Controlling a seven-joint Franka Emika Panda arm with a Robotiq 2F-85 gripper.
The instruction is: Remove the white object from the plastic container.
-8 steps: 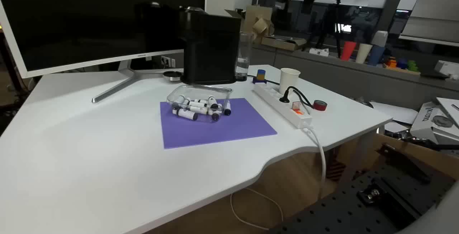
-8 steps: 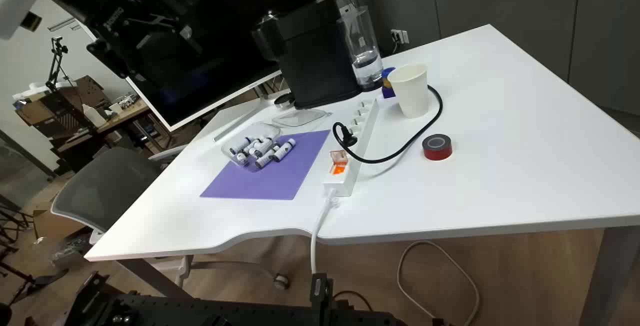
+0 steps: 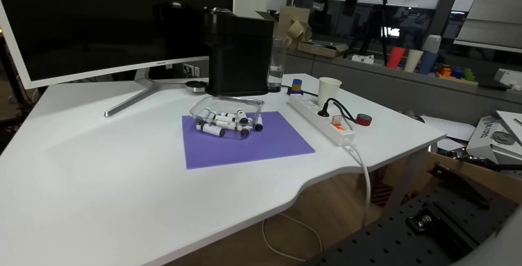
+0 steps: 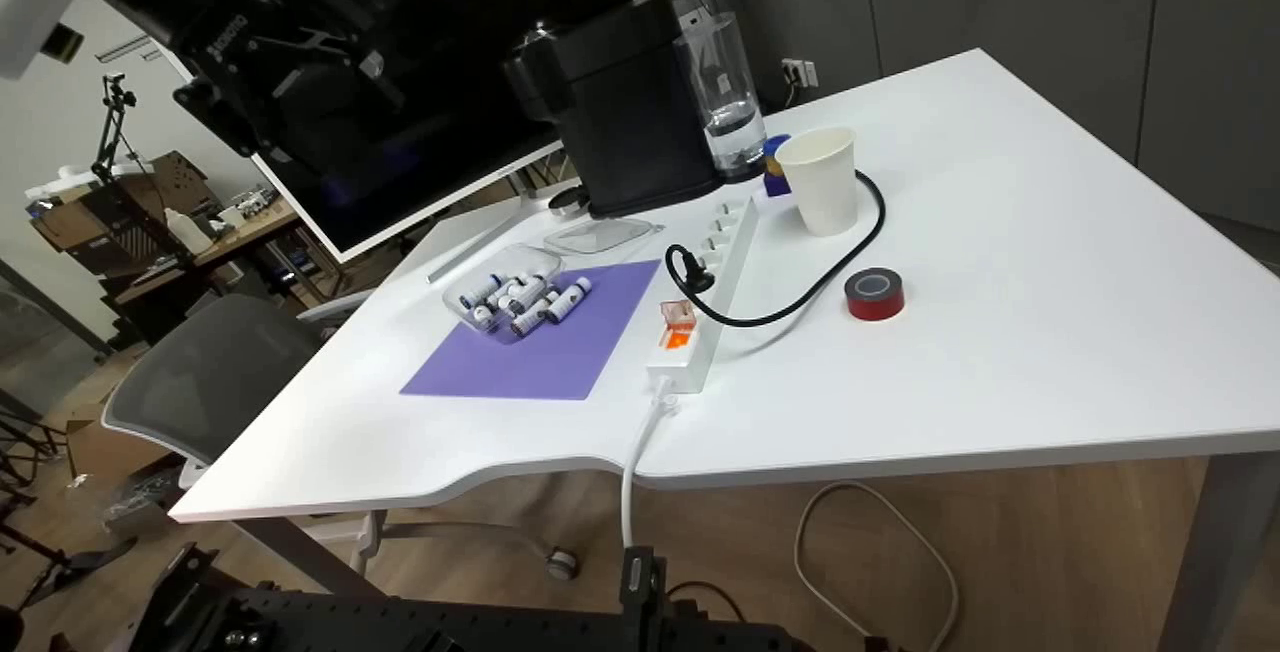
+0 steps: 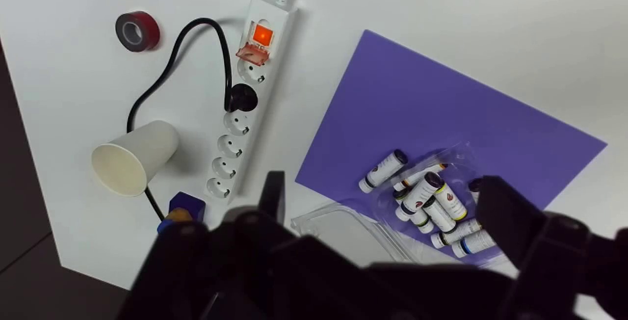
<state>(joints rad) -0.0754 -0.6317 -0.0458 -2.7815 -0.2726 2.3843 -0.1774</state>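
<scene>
The plastic container [image 4: 532, 260] is a low clear tray on a purple mat; it also shows in the wrist view [image 5: 461, 155]. Several small white vials with dark ends lie piled in it, such as a white vial [image 5: 420, 196]. I cannot tell which one is the white object. One more white vial [image 5: 383, 170] lies on the mat just outside the tray wall; it also shows in an exterior view [image 4: 569, 300]. My gripper [image 4: 332, 129] is open and empty, high above the table; in the wrist view [image 5: 385, 190] one finger hides part of the tray and vials.
A clear lid [image 4: 598, 235] lies beside the tray. A tall black box [image 4: 640, 112] and a water-filled clear cylinder [image 4: 733, 102] stand behind. A white power strip [image 4: 725, 262], black cable, paper cup [image 4: 820, 182] and red tape roll [image 4: 875, 294] are beside the mat. A monitor [image 3: 114, 21] stands behind.
</scene>
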